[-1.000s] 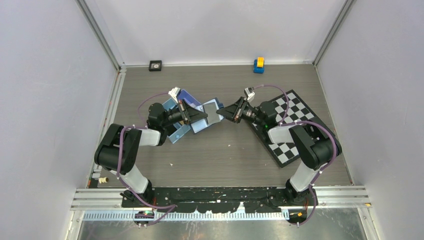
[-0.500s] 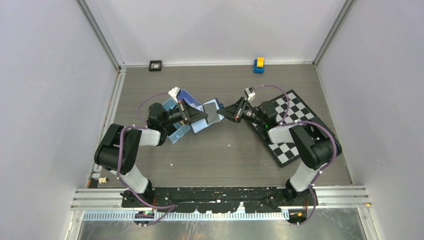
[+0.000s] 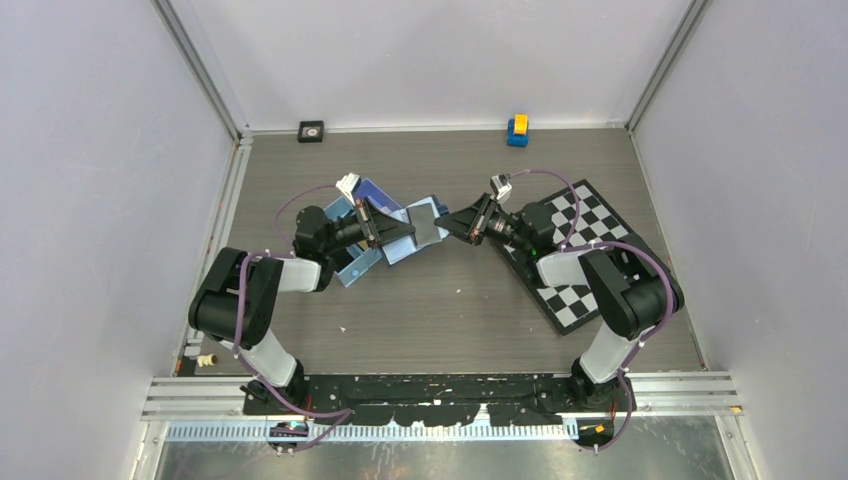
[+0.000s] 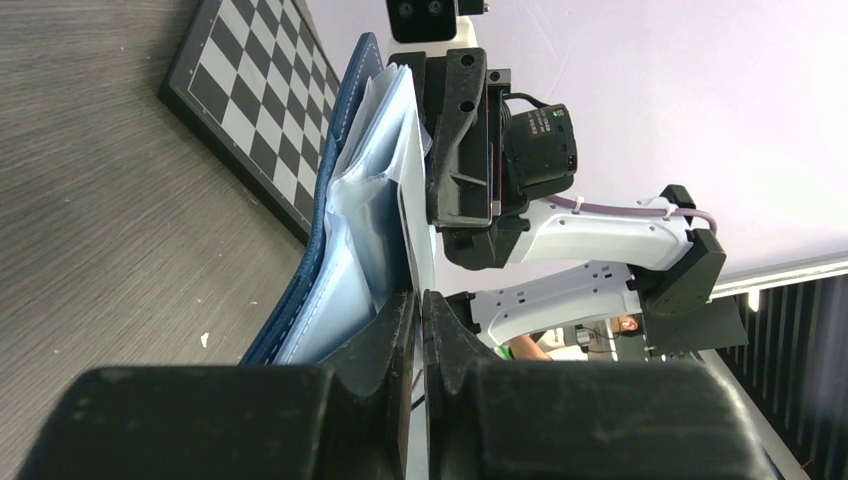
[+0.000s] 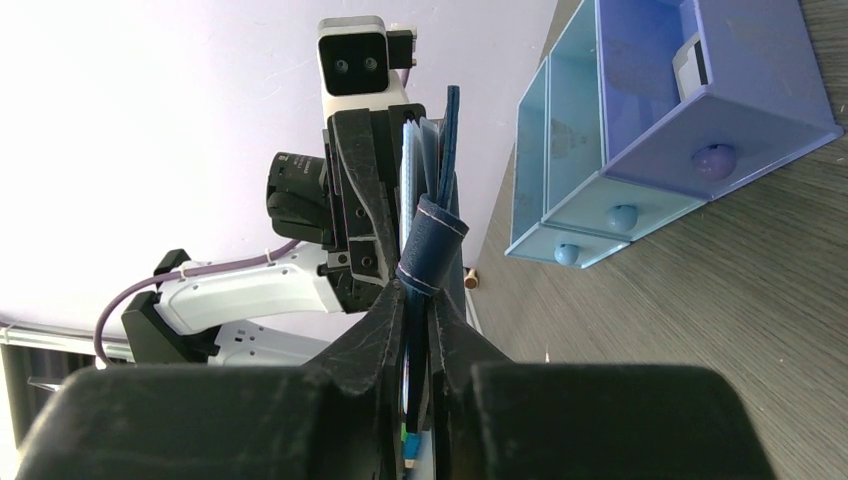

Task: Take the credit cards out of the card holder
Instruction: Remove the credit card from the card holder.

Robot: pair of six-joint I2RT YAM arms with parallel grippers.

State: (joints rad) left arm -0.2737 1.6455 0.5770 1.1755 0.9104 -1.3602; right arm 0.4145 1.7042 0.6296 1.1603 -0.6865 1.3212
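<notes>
Flat dark-navy folding card holder [image 3: 425, 226] hangs mid-air between the arms, long axis 9-to-3 o'clock; left gripper [image 4: 420, 300] clenches its pale inner leaf at 9, right gripper [image 5: 417, 292] its navy cover at 3 (equally near).

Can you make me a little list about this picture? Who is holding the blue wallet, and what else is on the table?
card holder: navy outside, lighter blue inside, held between the two arms
left tool: shut on the card holder's light-blue inner part
right tool: shut on the card holder's navy edge
cards: cannot make them out
tray: light blue, three compartments, beside the left arm
chessboard: on the table, partly under the right arm
</notes>
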